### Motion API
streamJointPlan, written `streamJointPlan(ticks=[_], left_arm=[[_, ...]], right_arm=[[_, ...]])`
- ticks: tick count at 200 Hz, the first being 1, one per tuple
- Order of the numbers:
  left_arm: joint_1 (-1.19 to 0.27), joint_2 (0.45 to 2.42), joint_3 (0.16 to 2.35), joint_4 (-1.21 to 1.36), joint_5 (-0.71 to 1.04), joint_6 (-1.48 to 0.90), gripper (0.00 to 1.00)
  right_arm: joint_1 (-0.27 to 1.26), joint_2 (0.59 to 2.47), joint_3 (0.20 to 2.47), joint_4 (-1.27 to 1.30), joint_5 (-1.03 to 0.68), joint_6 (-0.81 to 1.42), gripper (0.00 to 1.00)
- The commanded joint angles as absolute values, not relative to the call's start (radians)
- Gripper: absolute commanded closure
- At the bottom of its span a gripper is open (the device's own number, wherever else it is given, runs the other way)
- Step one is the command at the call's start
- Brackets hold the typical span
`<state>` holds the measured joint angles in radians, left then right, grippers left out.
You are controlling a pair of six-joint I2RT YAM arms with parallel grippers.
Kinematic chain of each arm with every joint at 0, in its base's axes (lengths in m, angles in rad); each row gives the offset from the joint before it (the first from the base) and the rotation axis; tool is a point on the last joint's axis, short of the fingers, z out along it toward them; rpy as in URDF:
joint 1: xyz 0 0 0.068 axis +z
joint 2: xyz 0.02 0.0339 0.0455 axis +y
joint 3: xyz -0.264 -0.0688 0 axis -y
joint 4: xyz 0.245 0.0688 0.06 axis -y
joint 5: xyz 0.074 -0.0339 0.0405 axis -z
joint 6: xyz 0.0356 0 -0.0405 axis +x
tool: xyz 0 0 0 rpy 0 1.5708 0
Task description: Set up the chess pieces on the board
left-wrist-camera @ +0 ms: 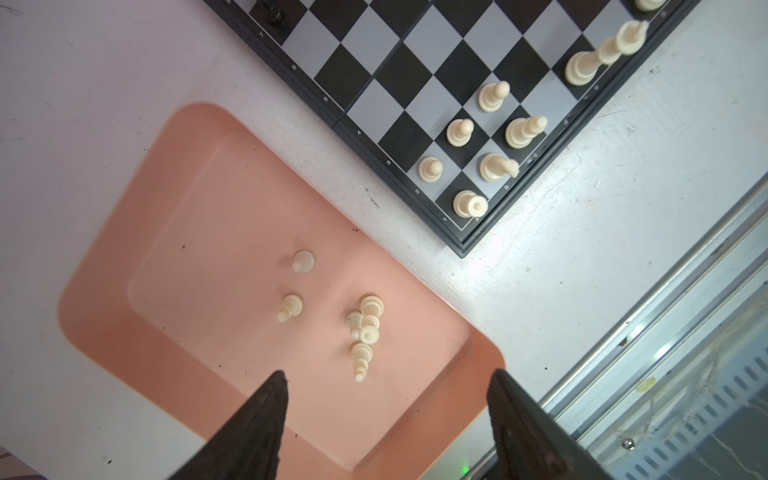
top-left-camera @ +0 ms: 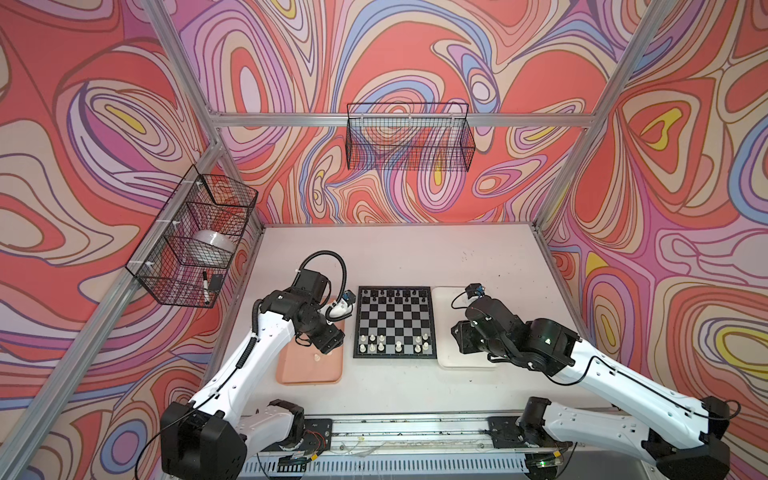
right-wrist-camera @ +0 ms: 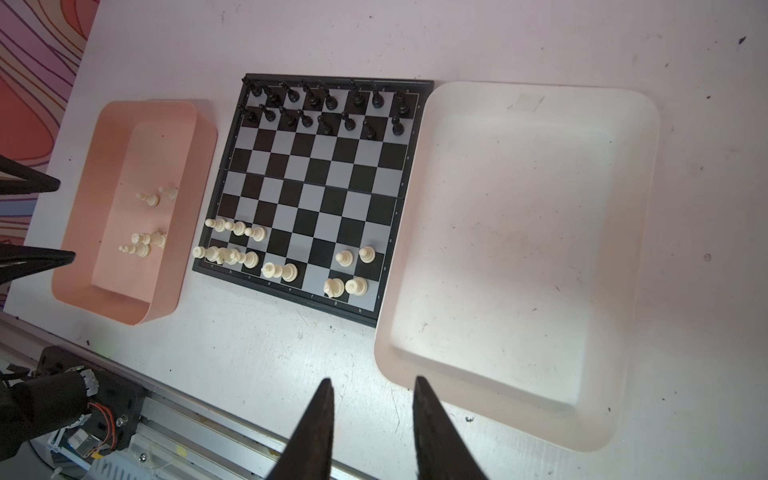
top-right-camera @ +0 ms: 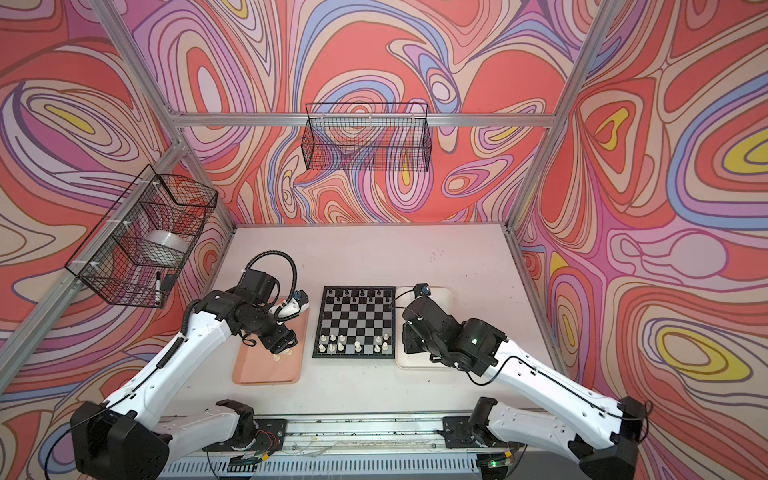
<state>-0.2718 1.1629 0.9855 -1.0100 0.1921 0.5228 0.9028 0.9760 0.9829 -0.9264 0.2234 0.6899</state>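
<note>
Black jaws apart, both pairs empty

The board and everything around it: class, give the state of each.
board, partly set up
black pieces, standing, filling two end rows
white pieces on board, standing, rows unfinished
white pieces in tray, mostly standing
pink tray, holding pieces
white tray, empty
left gripper, open above pink tray
right gripper, open, holding nothing

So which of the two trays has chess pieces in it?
The pink tray, left of the board: several cream pieces stand in it. The white tray on the board's other side holds none.
</note>
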Motion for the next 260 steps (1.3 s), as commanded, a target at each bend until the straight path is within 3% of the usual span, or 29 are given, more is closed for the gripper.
streamJointPlan(ticks=[1,30,66,87,204,260], left_arm=[[-0.251,1.155,0.959,-1.034,0.199,0.587,0.25],[-0.248,1.167,0.938,-1.031,0.170,0.606,0.29],[-0.245,1.138,0.886,-1.020,0.160,0.633,0.31],[-0.245,1.138,0.868,-1.002,0.133,0.646,0.32],[-0.245,1.192,0.859,-0.986,0.132,0.706,0.41],[-0.245,1.251,0.847,-0.932,0.151,0.689,0.52]], right_arm=[[0.899,0.931,0.943,-0.919,0.224,0.741,0.68],[0.899,0.857,0.876,-0.868,0.194,0.770,0.69],[0.899,0.915,0.847,-0.729,-0.091,0.686,0.68],[0.898,0.989,0.876,-0.727,-0.166,0.638,0.68],[0.899,1.051,0.868,-0.686,-0.083,0.633,0.67],[0.899,1.049,0.877,-0.701,-0.062,0.642,0.67]])
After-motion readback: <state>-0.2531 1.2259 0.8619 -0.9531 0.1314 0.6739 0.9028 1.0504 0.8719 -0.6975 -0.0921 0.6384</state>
